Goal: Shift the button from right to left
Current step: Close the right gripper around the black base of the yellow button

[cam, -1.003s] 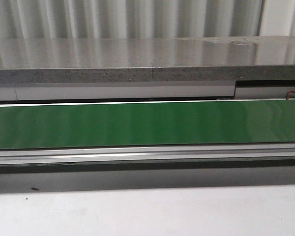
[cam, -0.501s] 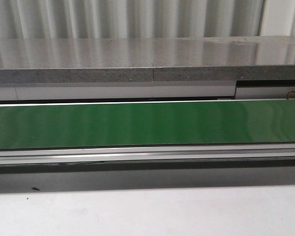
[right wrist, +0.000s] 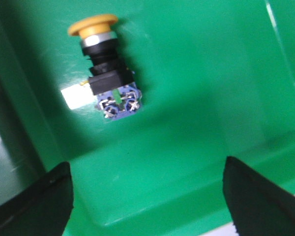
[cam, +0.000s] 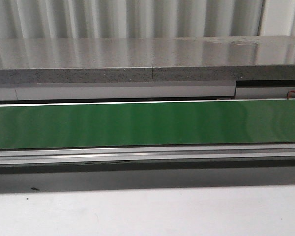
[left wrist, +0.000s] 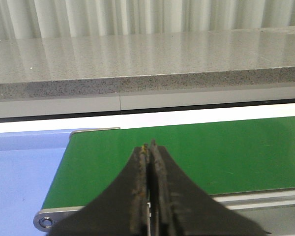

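- A green bin [right wrist: 187, 162] carries the button [right wrist: 105, 73], which lies on its side at the upper left of the bin floor.
- A white tag [right wrist: 76, 97] touches the button.

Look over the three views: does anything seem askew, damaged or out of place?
Only the button: it lies tipped on its side in a green bin, yellow head sideways, terminals showing. No damage shows.

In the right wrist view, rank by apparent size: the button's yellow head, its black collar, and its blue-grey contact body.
Largest to smallest on the button:
1. black collar
2. blue-grey contact body
3. yellow head
The first two look close; the head is seen edge-on, so its ranking is unsure.
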